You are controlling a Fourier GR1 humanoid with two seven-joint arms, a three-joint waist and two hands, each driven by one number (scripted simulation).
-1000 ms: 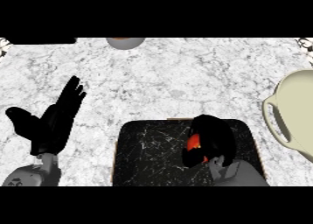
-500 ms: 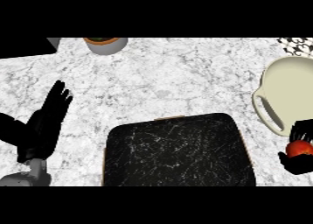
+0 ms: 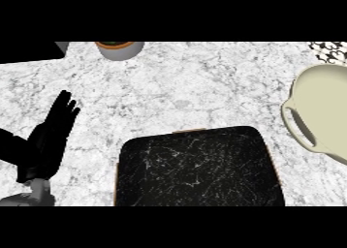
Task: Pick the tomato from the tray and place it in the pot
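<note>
Resting left hand (image 3: 42, 147), fingers (image 3: 62, 110) straight, near tray (image 3: 197, 167), pot (image 3: 330, 99) right

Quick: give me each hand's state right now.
Left hand: open, holding nothing.
Right hand: not in view, so it cannot be told.

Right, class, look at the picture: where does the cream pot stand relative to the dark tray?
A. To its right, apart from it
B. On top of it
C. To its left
A: the pot stands at the view's right edge, with a strip of bare counter between it and the tray.
</note>
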